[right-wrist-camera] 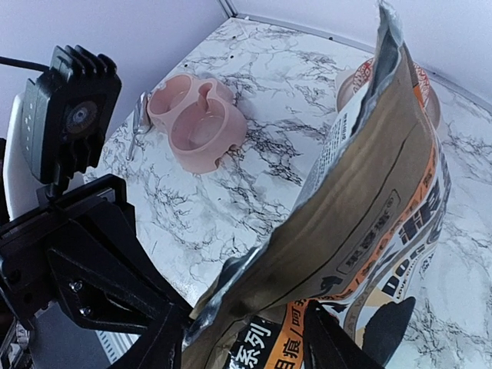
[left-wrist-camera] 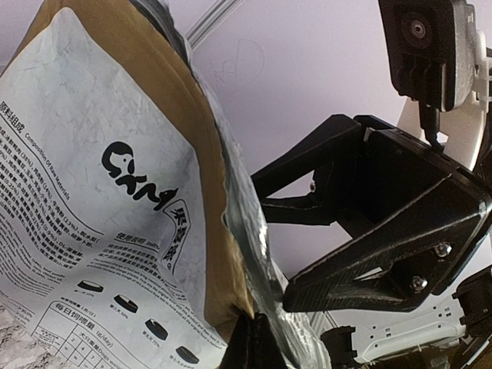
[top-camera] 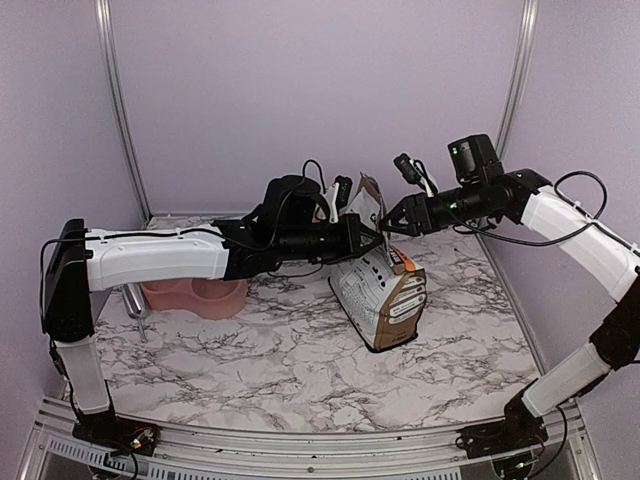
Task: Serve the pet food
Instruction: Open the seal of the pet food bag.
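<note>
Matt kraft-paper bag (top-camera: 385, 290) (silvery foil lining), smooth pink plastic bowl (right-wrist-camera: 196, 123), smooth marble-patterned tabletop (top-camera: 280, 360).

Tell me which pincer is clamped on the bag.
The left pincer, shut on the bag at its top edge; the right pincer stands open astride that edge.

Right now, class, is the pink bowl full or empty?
Empty: both wells of the bowl show bare pink bottoms.
</note>
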Robot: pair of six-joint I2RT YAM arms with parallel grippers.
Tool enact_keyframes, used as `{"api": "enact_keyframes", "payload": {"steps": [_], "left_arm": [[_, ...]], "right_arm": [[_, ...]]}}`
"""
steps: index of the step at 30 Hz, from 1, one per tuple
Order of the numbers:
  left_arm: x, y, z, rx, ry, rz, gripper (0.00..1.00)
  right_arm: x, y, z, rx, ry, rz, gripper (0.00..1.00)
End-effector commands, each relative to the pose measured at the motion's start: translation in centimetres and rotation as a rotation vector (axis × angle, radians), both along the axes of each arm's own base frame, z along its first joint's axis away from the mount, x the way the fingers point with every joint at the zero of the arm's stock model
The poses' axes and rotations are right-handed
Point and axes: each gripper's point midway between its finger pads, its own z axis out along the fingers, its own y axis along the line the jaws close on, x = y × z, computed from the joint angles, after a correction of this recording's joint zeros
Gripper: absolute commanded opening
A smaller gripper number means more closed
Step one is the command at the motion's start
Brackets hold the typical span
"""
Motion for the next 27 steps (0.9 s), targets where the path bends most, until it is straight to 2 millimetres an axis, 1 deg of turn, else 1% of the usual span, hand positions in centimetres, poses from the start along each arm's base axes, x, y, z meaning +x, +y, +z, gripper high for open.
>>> {"api": "enact_keyframes", "payload": {"steps": [1,4,6,7,12,15,17,27], "left_arm": [[1.3,-0.1,-0.9,0.018,-0.017,0.018,0.00],[1.3,-0.2,-1.0,0.019,-0.017,0.015,0.00],[1.2,-0.1,-1.0,0.020,-0.018,0.014,0.00],[1.2,-0.1,-1.0,0.021,-0.019,0.013,0.00],[1.2,0.1,-1.0,0.024,-0.026,0.018,0.00],[1.3,0.2,-0.9,0.025,-0.028,0.021,0.00],[1.3,0.2,-1.0,0.027,-0.028,0.019,0.00],[1.2,0.4,-0.8,0.027,-0.033,0.025,0.00]], "right_arm": [[0.4,1.1,1.9,0.052,-0.024,0.019,0.50],[0.8,1.4,1.6,0.045,-0.021,0.013,0.48],[1.0,1.4,1.5,0.041,-0.017,0.009,0.44],[1.1,1.4,1.4,0.036,-0.016,0.008,0.41],[1.3,1.4,1.0,0.022,-0.010,0.005,0.17],[1.3,1.1,0.7,0.005,-0.010,-0.004,0.05],[1.3,0.9,0.5,-0.006,-0.010,-0.010,0.00],[1.1,-0.3,0.1,-0.060,-0.027,-0.050,0.00]]}}
